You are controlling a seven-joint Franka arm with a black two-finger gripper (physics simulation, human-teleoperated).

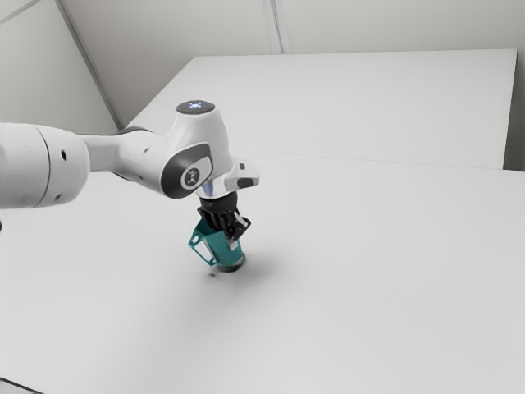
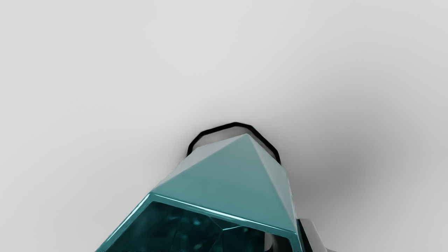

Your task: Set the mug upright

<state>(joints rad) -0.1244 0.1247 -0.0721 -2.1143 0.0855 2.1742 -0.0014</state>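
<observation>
In the exterior view, my gripper is at the upper part of the teal mug. The mug leans slightly, with its dark-rimmed base low at the table and its angular handle toward the exterior view's left. Seen from the wrist, the mug has its open mouth facing the camera. One finger lies inside the mouth and the other outside, with the gripper shut on the wall between them. The rest of the fingers and much of the mouth are out of sight.
The white table extends around the mug. A small dark spot lies beside its base. Behind stands a large pale panel, and a dark-edged grey item shows at the exterior view's lower left corner.
</observation>
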